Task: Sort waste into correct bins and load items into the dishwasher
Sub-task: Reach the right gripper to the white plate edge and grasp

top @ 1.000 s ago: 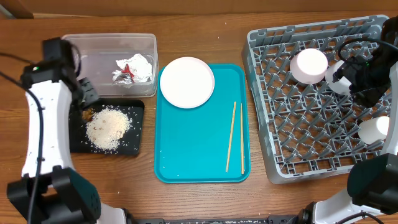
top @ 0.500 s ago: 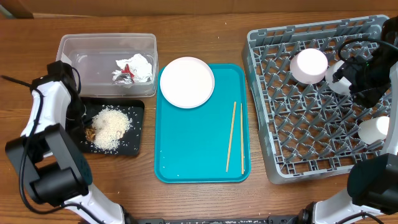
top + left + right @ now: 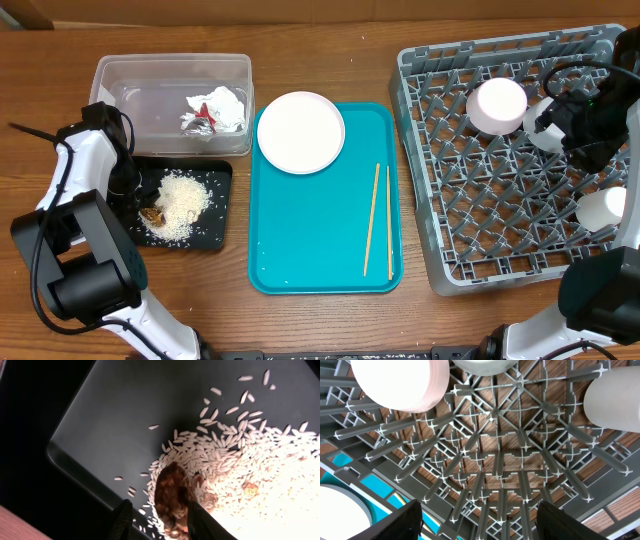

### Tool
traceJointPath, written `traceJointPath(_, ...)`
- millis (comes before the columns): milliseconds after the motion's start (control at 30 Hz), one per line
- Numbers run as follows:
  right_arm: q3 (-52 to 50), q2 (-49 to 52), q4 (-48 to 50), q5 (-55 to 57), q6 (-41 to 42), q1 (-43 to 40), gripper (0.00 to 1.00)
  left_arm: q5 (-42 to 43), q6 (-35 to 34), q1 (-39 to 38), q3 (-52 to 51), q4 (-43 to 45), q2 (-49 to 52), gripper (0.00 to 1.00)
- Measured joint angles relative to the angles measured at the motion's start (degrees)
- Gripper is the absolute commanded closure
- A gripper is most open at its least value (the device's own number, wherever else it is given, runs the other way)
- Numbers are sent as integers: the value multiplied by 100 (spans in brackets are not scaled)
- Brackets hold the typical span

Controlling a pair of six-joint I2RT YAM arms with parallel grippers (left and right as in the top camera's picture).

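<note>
Item 1: my left gripper (image 3: pixel 159 507), fingers straddling the brown scrap (image 3: pixel 170 485) on the black tray (image 3: pixel 218 238), counter's left edge; whether pinched, I cannot tell. Risk: scrap clings to a finger, dragging rice (image 3: pixel 240 460) overboard

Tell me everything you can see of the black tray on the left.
The black tray is shallow and rectangular, with rounded corners and a low rim. It looks like matte plastic. It lies flat on the wooden table, beside the clear tub and left of the teal tray. A heap of white rice covers its middle, with stray grains around it and a brown scrap at the heap's edge. The left pincer hangs over it, open, one finger on either side of the scrap.
</note>
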Motion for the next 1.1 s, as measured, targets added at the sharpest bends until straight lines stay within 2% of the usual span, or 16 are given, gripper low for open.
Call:
traceJointPath(133,0,0,-2,-2,0,0,24,24,0,-2,31,-205,0,62)
traceJointPath(300,0,0,-4,-105,-173,52,11,160,0,-2,306,-431,-66,61)
traceJointPath(433,0,0,203,-404,-507,304,10,481,20,-20,417,-461,-455,58)
traceJointPath(633,0,0,979,-708,-903,1344,7,1303,306,-387,507,-761,-1368,50)
traceJointPath(733,-2,0,1443,-765,-973,2006,7,1563,446,-769,533,-1040,-1537,41)
traceJointPath(900,-7,44,2297,-780,-1027,3034,6,1705,638,-1408,529,-1333,-1523,26)
traceJointPath(1100,-7,518,2883,-789,-988,3829,6,1687,669,-1915,479,-1639,-1523,19)
